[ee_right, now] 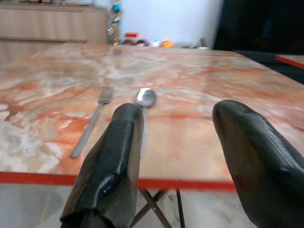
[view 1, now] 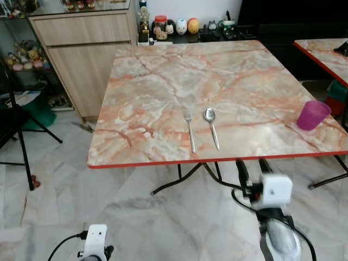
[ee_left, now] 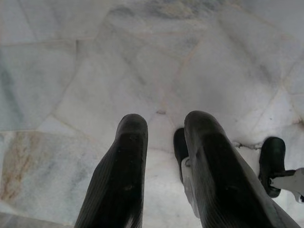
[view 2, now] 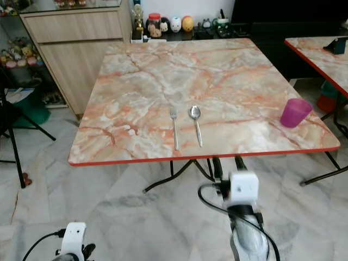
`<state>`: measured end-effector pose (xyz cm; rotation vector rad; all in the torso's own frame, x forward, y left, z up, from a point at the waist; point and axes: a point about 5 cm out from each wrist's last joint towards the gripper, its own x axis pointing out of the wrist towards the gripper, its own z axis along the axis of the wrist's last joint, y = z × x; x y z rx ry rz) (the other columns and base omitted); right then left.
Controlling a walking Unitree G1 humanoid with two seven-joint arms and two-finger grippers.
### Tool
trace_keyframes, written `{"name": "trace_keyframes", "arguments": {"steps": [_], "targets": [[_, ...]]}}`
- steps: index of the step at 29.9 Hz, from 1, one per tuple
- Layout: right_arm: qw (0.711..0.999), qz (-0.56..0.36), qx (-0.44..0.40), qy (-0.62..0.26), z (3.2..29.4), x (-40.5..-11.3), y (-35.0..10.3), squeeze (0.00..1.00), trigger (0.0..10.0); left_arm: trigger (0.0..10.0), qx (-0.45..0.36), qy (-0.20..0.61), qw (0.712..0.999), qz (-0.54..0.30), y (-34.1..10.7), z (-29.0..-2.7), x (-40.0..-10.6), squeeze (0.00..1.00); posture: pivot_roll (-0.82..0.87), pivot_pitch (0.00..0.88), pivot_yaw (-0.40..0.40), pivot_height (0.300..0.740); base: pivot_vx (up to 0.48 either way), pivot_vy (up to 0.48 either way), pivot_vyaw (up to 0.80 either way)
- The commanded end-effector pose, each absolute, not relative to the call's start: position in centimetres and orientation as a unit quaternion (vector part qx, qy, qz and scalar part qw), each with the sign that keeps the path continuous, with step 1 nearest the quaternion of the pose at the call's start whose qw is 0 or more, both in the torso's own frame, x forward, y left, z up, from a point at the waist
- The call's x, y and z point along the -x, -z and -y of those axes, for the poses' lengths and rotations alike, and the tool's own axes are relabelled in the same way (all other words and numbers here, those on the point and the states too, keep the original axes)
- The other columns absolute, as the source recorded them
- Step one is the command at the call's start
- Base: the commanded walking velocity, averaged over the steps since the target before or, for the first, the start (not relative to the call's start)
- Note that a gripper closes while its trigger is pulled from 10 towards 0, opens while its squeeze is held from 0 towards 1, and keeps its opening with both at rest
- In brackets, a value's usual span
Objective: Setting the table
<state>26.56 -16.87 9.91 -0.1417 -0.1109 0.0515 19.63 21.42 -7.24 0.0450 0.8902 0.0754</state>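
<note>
On veined marble table point(view 1: 163, 92), slim steel fork point(view 1: 190, 129).

txt: none legible | labels/brands: none | nums/signs: none | jars at back too small/blurry

- The square pink-and-cream marble-patterned surface point(view 1: 163, 81) looks smooth with a soft sheen and has a thin red band on its edge.
- The slim silver metal fork point(view 1: 189, 129) and silver metal spoon point(view 1: 211, 126), near the front edge, are polished and bright.
- The purple plastic cup point(view 1: 313, 115), by the right edge, looks matt and slightly translucent.
- The pale grey marble-tile floor point(view 1: 136, 217) is glossy.
- The light wooden cabinet point(view 1: 87, 54) has a matt grain.
- The right gripper point(ee_right: 190, 156) has smooth black jaws with a dull shine.
</note>
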Motion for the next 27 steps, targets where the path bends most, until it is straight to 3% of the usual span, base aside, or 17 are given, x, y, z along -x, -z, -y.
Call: {"name": "trace_keyframes", "arguments": {"steps": [1, 8, 17, 27], "targets": [[0.995, 0.033, 0.081, -0.046, 16.3, -27.1, -9.5, 0.0, 10.0, 10.0, -0.02, -0.042, 0.899, -0.436, 7.4, -21.5, -19.4, 0.0, -0.05, 0.0, 0.027, 0.74, 0.0, 0.0, 0.0], [0.994, 0.047, 0.076, -0.064, 15.2, -28.6, -11.1, 0.0, 10.0, 10.0, -0.013, -0.052, 0.899, -0.434, 7.4, -21.5, -19.3, 0.0, -0.04, 0.0, 0.019, 0.74, 0.0, 0.0, 0.0], [0.995, 0.026, 0.063, -0.071, 14.0, -27.9, -10.0, 0.0, 10.0, 10.0, -0.016, -0.049, 0.898, -0.436, 7.4, -21.6, -19.3, 0.0, -0.04, 0.0, 0.027, 0.74, 0.0, 0.0, 0.0], [0.997, 0.023, 0.05, -0.06, 15.0, -28.1, -10.1, 0.0, 10.0, 10.0, -0.016, -0.048, 0.899, -0.435, 7.4, -21.6, -19.3, 0.0, -0.04, 0.0, 0.027, 0.74, 0.024, 0.0, 0.0]]}}
